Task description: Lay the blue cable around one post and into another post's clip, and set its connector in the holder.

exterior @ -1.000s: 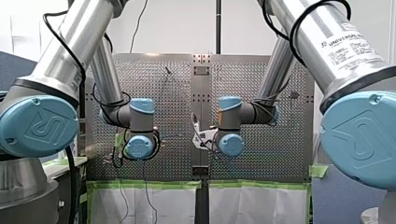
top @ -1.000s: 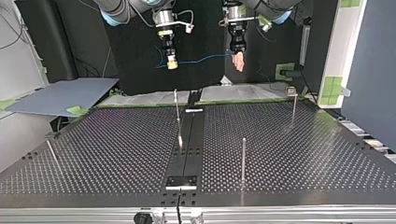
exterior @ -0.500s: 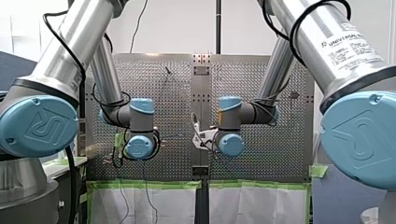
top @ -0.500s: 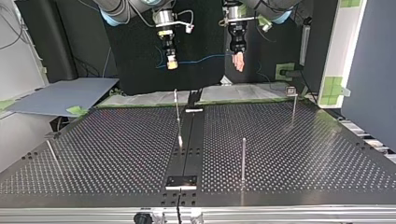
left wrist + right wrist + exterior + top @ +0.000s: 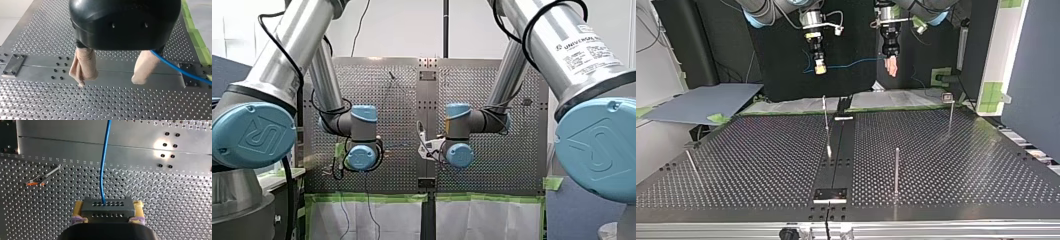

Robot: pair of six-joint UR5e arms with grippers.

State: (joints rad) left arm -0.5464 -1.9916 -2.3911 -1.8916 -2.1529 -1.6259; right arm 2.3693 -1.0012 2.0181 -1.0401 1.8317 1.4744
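In the right wrist view my right gripper is shut on a dark grey connector, clamped between yellow pads. The blue cable leaves the connector and runs ahead over the perforated table. In the top view my right gripper hangs above the table's far edge, and the blue cable stretches across to my left gripper. My left gripper is open, with nothing between its beige pads. The cable passes along the outside of one finger.
Thin posts stand on the table: one near the middle, one nearer the camera, one at the right with a small block on top, and a leaning one at the left. A small plate lies on the centre strip.
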